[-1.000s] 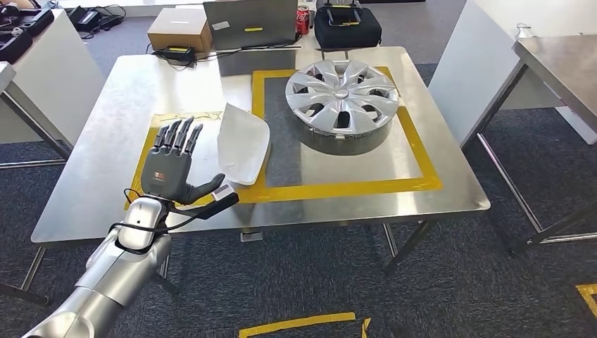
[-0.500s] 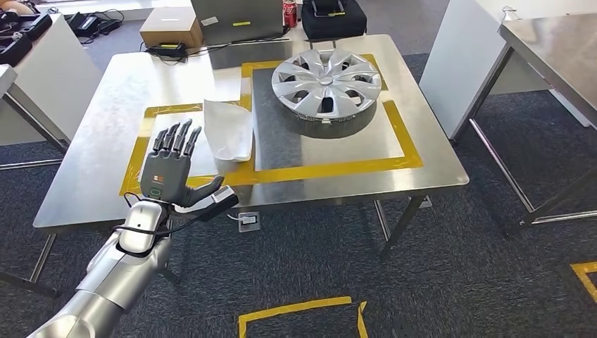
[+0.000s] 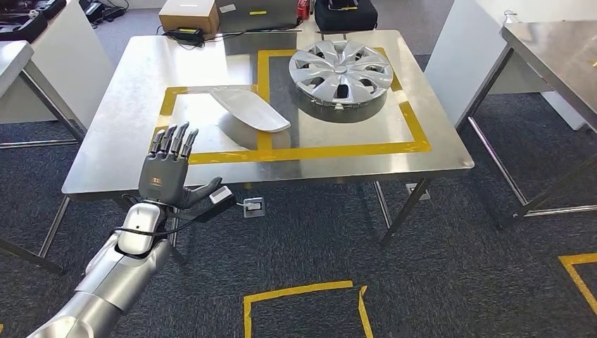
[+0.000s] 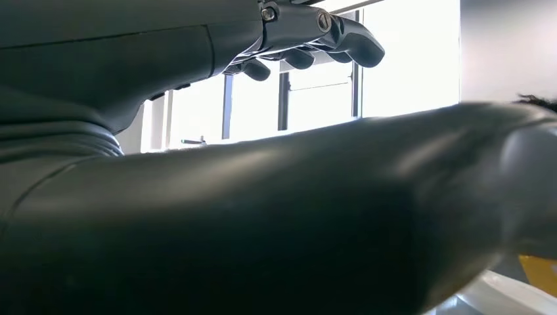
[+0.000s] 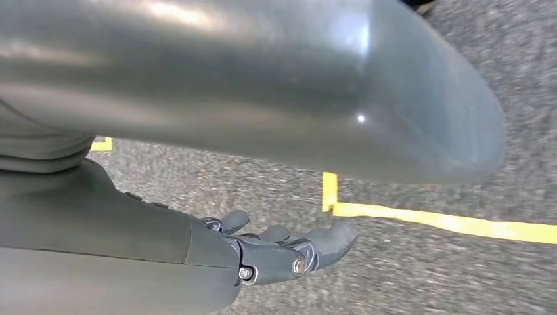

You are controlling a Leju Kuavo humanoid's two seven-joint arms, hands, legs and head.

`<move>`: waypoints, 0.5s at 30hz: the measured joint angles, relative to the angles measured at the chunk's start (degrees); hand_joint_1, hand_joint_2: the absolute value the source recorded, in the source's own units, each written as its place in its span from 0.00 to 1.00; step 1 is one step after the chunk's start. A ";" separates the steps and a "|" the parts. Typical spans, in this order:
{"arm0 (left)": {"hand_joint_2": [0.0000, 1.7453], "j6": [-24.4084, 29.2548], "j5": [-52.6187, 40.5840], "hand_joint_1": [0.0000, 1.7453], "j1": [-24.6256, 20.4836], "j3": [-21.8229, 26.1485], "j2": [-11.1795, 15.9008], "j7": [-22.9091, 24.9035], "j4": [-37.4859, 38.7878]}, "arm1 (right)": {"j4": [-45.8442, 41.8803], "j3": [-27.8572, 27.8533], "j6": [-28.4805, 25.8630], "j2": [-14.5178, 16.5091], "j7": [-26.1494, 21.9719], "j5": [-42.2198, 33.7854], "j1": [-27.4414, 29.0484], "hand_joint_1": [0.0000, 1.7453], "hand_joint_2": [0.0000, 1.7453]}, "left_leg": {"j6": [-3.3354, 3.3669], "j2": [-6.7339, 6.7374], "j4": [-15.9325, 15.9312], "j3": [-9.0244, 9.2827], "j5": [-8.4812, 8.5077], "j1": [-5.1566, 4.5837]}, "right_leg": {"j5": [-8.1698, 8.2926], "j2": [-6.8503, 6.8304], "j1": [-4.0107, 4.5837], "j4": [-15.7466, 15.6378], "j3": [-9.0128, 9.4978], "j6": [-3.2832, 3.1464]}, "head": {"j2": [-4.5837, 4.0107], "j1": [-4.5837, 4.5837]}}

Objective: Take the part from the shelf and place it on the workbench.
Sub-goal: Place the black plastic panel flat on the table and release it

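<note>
**Head view: part down on the surface, our hands free**

Head view shows the white part (image 3: 251, 109) lying on the steel surface (image 3: 134, 113), across the yellow tape (image 3: 303, 151) beside the hubcap (image 3: 341, 72). Our left hand (image 3: 169, 172) hovers near the surface's front edge, fingers spread, holding nothing. Our right hand (image 5: 276, 252) hangs over carpet, fingers loosely apart and empty. We judge the placing done; next we need only draw the arm clear without nudging the part.
</note>
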 joint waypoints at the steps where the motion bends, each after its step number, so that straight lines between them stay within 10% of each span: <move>1: 0.00 0.00 0.00 0.00 0.11 0.00 0.02 0.13 0.00 | 0.00 0.00 -0.01 -0.01 0.05 0.04 0.00 0.00 0.00 | -0.03 0.00 0.15 -0.78 0.49 -0.09 | 1.18 0.01 0.13 -0.42 1.27 -0.25 | 0.00 0.01; 3: 0.00 0.00 0.00 0.00 0.19 0.00 0.04 0.39 -0.02 | 0.00 0.01 -0.02 -0.03 0.13 0.10 -0.09 0.00 0.00 | -0.21 -0.02 0.43 -2.10 1.43 -0.22 | 3.40 0.06 0.53 -6.88 6.54 -1.17 | 0.01 0.02; 6: 0.00 0.00 0.00 0.00 0.16 0.00 0.12 0.52 -0.06 | 0.00 0.02 -0.04 -0.07 0.18 0.16 -0.25 0.00 0.00 | -0.98 0.02 0.33 -2.89 2.81 -0.24 | 2.42 0.19 1.17 -16.46 12.64 -2.17 | 0.00 0.04; 9: 0.00 -0.02 0.00 0.00 0.25 -0.01 0.27 0.50 -0.01 | 0.00 0.02 -0.05 -0.02 0.33 0.39 -0.24 0.00 0.00 | -1.98 -0.10 0.12 -3.35 3.50 -0.17 | 3.76 0.04 1.04 -17.57 12.29 -2.73 | 0.00 0.27; 13: 0.00 -0.01 0.00 0.00 0.43 -0.02 0.71 0.41 0.10 | 0.00 0.04 -0.03 0.04 0.48 0.80 -0.31 0.00 0.00 | -3.15 -0.18 9.79 -6.10 -5.69 0.06 | 6.57 -0.22 0.61 -17.90 9.58 -3.70 | 0.00 -0.03; 15: 0.00 0.00 0.00 0.00 0.60 -0.02 0.80 0.38 0.23 | 0.00 0.04 -0.01 0.05 0.59 0.85 -0.26 0.00 0.00 | -3.48 -0.17 15.33 -6.47 -7.28 0.16 | 7.95 -0.30 0.59 -17.69 7.66 -3.59 | -0.01 -0.11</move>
